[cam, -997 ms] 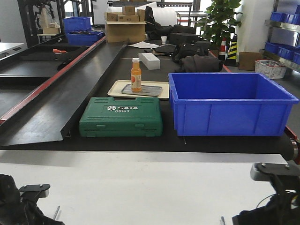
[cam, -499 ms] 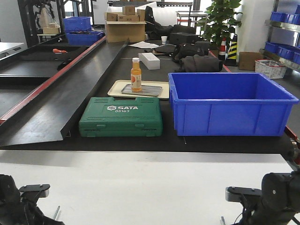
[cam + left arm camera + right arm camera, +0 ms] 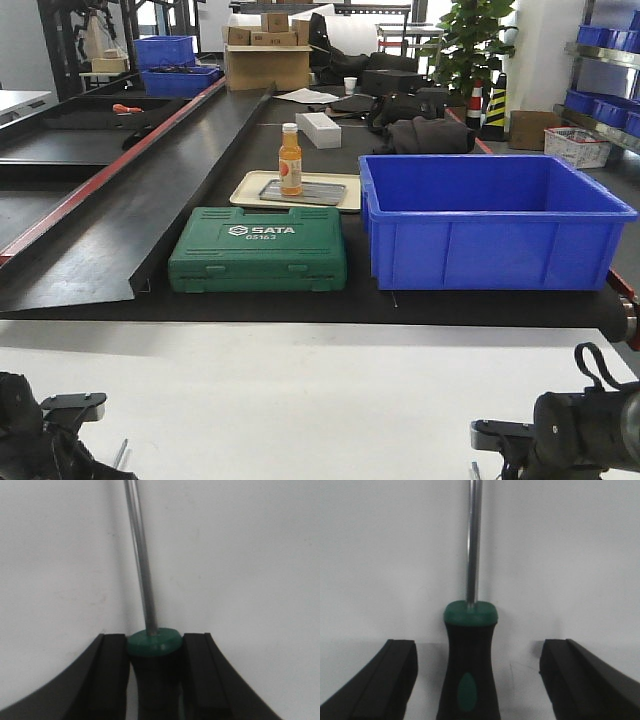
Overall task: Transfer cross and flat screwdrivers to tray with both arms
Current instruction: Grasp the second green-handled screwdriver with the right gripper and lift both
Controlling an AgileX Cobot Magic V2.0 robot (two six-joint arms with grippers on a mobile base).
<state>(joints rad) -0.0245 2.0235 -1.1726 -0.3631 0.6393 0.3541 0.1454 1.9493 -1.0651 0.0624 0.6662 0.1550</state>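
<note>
In the left wrist view my left gripper (image 3: pixel 154 641) is shut on a screwdriver (image 3: pixel 142 570), both pads pressed against the black handle just under its green collar. The silver shaft points away over the white table. My right gripper (image 3: pixel 477 647) is open and straddles the other screwdriver (image 3: pixel 470 655), which lies on the table with wide gaps on both sides of its black-and-green handle. In the front view the left arm (image 3: pixel 40 440) and the right arm (image 3: pixel 575 440) sit at the bottom corners, with a shaft end (image 3: pixel 120 455) showing by the left arm. The tray is in view.
Beyond the white table (image 3: pixel 300 390) a black conveyor carries a green SATA case (image 3: pixel 258 250), a deep blue bin (image 3: pixel 490 225) and a cream-coloured tray (image 3: pixel 250 190) with an orange bottle (image 3: pixel 290 160). A black ramp (image 3: pixel 130 210) slopes along the left.
The right arm has come down and to the left, lower over the table at the bottom right. The left arm has not moved.
</note>
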